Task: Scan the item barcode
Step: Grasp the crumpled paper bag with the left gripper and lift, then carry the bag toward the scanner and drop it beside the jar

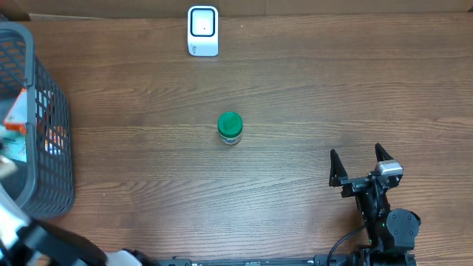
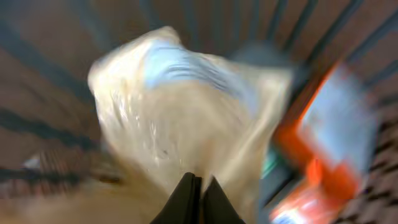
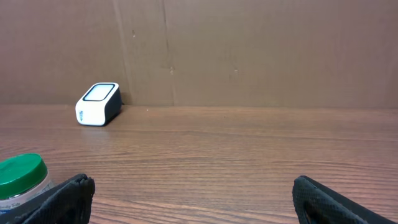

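Overhead view
- Tabletop (image 1: 310, 81): brown wood grain, with a brown wall along its far edge.
- Scanner (image 1: 202, 31): a white box standing at the far edge, a little left of centre.
- Jar (image 1: 230, 128): green lid, upright near the middle of the tabletop, well apart from the scanner and from both arms.
- Basket (image 1: 46, 96): grey mesh, at the left edge; an orange packet (image 1: 15, 118) shows inside it.
- Left arm (image 1: 52, 244): comes in from the near left corner towards the basket; its jaws cannot be made out here.
- Right gripper (image 1: 356, 151): raised over the near right of the tabletop, jaws spread wide with nothing between them.

Left wrist view
- Picture: heavily blurred.
- Left gripper (image 2: 201, 178): jaws pressed together, tips at the lower edge of a pale crinkled bag (image 2: 180, 118); whether a fold is caught between them cannot be told.
- Bag: inside the basket, dark bars behind it, the orange packet just to its right.

Right wrist view
- Right jaws: spread to both lower corners, empty.
- Jar: at the lower left, just beside one finger.
- Scanner: far left, against the wall.
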{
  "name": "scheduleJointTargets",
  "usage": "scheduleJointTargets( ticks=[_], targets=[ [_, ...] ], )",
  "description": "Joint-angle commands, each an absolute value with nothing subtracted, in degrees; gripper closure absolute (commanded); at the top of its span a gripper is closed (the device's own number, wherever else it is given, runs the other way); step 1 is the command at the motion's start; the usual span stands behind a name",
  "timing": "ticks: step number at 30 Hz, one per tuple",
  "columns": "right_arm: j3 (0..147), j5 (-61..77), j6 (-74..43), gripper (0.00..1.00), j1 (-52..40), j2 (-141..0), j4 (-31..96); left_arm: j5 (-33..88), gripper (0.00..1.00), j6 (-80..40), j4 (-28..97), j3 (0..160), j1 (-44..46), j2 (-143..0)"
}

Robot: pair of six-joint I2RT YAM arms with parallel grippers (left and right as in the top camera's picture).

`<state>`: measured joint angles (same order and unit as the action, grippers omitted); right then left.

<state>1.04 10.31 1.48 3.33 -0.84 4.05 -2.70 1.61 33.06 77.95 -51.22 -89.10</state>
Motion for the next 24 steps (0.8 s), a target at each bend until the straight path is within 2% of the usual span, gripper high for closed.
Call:
scheduleJointTargets(
  ticks=[1,5,13,24],
  targets=[
    [0.5,10.6,1.3,0.00,3.6,-0.2,3.7,4.8,0.96,-3.9,32.1,85.0,-49.3,-81.6],
    [0.5,10.6,1.3,0.00,3.6,-0.2,3.7,9.0,0.96,-6.4,31.9,90.1,-45.9,-77.7],
    [0.5,10.6,1.3,0.00,3.6,-0.2,3.7,9.0,0.96,-6.4,32.7,92.2,-36.9,-71.1],
    [0.5,10.6,1.3,0.00,3.6,-0.2,3.7,16.2,0.96,-6.4,55.2,87.3,-17.5,-72.7]
  ],
)
